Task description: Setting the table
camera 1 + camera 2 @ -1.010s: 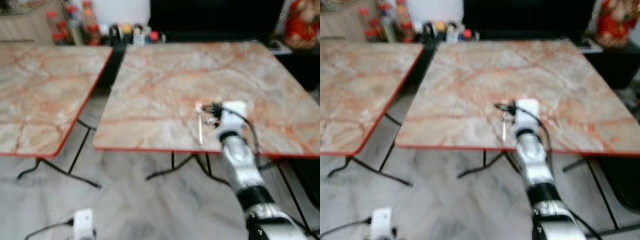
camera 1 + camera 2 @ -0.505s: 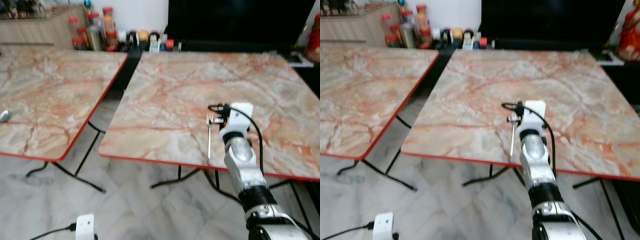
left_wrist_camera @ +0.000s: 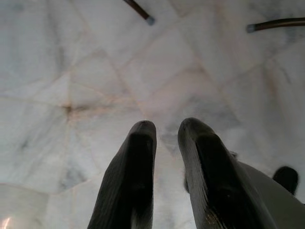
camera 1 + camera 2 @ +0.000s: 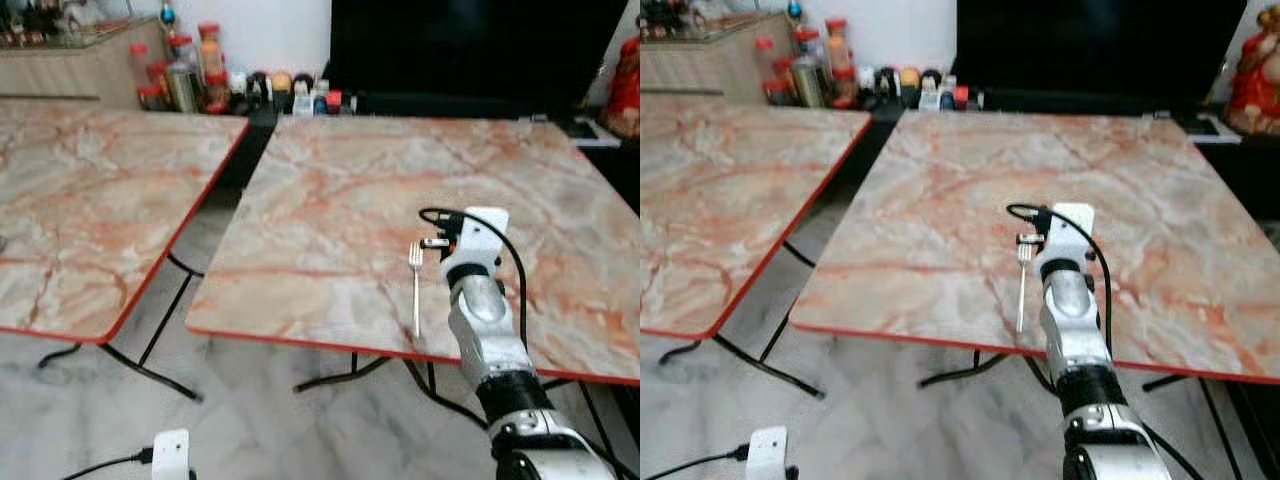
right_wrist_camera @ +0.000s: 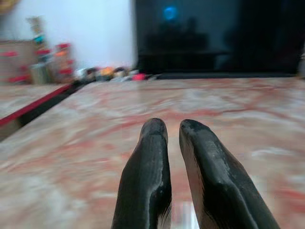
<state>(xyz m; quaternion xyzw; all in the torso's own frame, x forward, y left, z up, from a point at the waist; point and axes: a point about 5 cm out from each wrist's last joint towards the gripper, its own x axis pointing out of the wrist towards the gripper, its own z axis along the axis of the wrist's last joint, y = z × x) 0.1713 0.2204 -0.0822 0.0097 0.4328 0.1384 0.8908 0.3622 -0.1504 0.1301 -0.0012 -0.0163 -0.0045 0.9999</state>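
Right of centre in the frame, the fork (image 4: 416,288), light, stiff and slippery, wants a mid-handle pinch; the right gripper (image 5: 174,130) beside it is nearly closed, holding nothing.

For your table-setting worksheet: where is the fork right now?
The fork lies on the right-hand marble table near its front edge, just left of the right arm.

The two head eyes are looking forward and down from standing height, both taking in the same marble tabletop (image 4: 340,190), a second one at the left and the tiled floor (image 4: 250,420) between. The left wrist camera is pointing straight down, close above that floor (image 3: 71,71). The right wrist camera is skimming low across the tabletop (image 5: 95,133) toward a dark screen (image 5: 214,33).
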